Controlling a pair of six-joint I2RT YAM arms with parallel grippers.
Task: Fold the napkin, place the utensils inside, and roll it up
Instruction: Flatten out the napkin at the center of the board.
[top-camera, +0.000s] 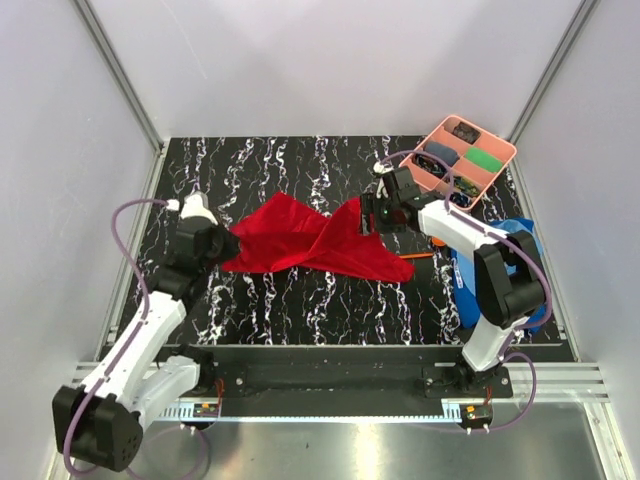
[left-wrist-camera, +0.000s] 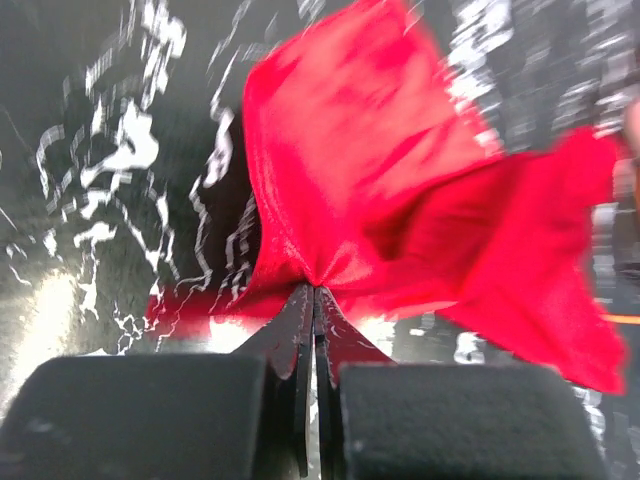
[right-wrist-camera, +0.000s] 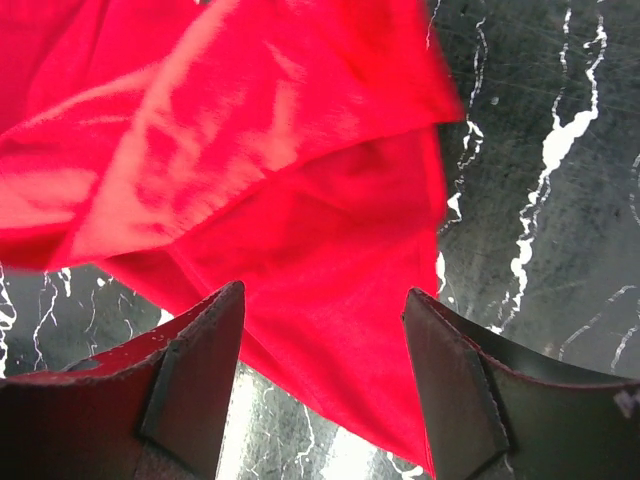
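- Two grippers are at the bright red, soft cloth napkin (top-camera: 300, 245), which lies crumpled and partly lifted at the middle of the black, white-veined marble-pattern tabletop (top-camera: 300, 310). The folding step looks to be in hand and not finished.
- At the napkin's left corner, the left gripper (left-wrist-camera: 315, 292) has its jaws pressed fully together on a pinch of the cloth, which fans out from them.
- Over the napkin's right part, the right gripper (right-wrist-camera: 320, 370) hangs with its jaws spread wide and nothing between them. Red cloth lies just below.
- The next move, as I judge it, calls for the right gripper to come down and close on a free corner or edge. Both arms could then draw the cloth flat (it is bunched along a diagonal ridge) before any fold is laid.
- Just off the napkin's right tip lies a thin orange plastic utensil (top-camera: 420, 256). Only a sliver shows, so I cannot tell which piece it is, and it is not yet inside.
- Right of the napkin, a blue cloth (top-camera: 522, 230) lies under the right arm. Beyond the napkin's far right corner stands a pink compartment tray (top-camera: 483, 134) of small items.
- Plain pale walls (top-camera: 330, 60) close round the tabletop on three sides.
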